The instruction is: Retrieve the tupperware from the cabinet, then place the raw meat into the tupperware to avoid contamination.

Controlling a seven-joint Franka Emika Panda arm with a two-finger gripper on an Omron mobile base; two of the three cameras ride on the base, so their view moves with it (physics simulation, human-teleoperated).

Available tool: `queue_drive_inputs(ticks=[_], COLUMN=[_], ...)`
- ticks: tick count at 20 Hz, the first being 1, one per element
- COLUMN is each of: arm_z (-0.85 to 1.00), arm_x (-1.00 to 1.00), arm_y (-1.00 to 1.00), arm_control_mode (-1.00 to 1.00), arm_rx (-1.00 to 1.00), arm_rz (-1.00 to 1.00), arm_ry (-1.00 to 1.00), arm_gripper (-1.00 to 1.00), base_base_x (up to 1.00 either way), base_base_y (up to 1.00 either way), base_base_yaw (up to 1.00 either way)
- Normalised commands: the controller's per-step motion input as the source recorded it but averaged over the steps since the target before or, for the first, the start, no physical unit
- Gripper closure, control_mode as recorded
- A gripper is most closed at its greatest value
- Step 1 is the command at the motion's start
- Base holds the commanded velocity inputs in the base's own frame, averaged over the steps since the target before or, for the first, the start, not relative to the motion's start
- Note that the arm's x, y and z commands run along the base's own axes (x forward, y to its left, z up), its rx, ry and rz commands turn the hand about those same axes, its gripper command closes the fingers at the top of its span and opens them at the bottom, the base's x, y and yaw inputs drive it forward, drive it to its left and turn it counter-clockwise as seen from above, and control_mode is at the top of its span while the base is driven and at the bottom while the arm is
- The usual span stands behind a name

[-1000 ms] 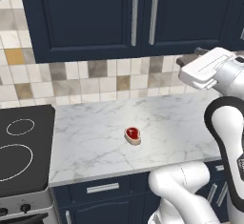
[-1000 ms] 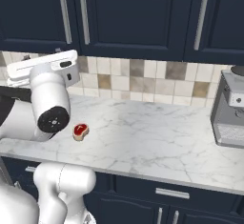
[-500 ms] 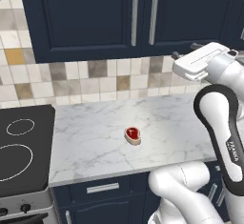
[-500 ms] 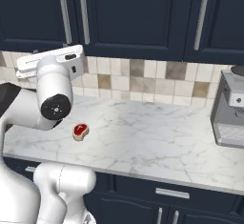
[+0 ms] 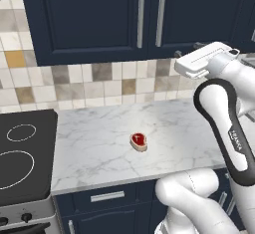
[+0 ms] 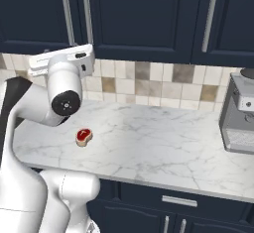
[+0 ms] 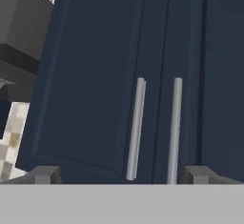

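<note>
Matt navy cabinet, brushed-metal handles, polished marble counter.

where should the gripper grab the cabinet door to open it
On a long vertical silver handle of the cabinet, near mid-length, coming straight from the front. The bar stands off the flat door, so open fingers can close from either side.

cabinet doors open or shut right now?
Shut. Both doors of the cabinet sit flush in the base views, and in the hand view its two bar handles stand side by side with no gap showing the inside.
</note>
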Motion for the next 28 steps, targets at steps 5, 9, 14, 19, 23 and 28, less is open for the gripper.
queue_drive_inputs(ticks=[5, 9, 14, 19, 23, 28], arm_z=[-0.11, -0.11, -0.04, 0.00, 0.00, 0.00], arm_x=[0.38, 0.41, 0.33, 0.27, 0.27, 0.29], arm_y=[-0.05, 0.00, 0.00, 0.00, 0.00, 0.00], arm_control_mode=[-1.00, -1.00, -1.00, -1.00, -1.00, -1.00], arm_rx=[0.00, -0.01, -0.01, 0.00, 0.00, 0.00], arm_rz=[-0.03, -0.03, -0.04, -0.04, -0.02, -0.01], arm_ry=[0.00, 0.00, 0.00, 0.00, 0.00, 0.00], arm_gripper=[-1.00, -1.00, -1.00, -1.00, -1.00, -1.00], base_base_x=[0.00, 0.00, 0.00, 0.00, 0.00, 0.00], base_base_y=[0.00, 0.00, 0.00, 0.00, 0.00, 0.00], base_base_yaw=[0.00, 0.00, 0.00, 0.00, 0.00, 0.00])
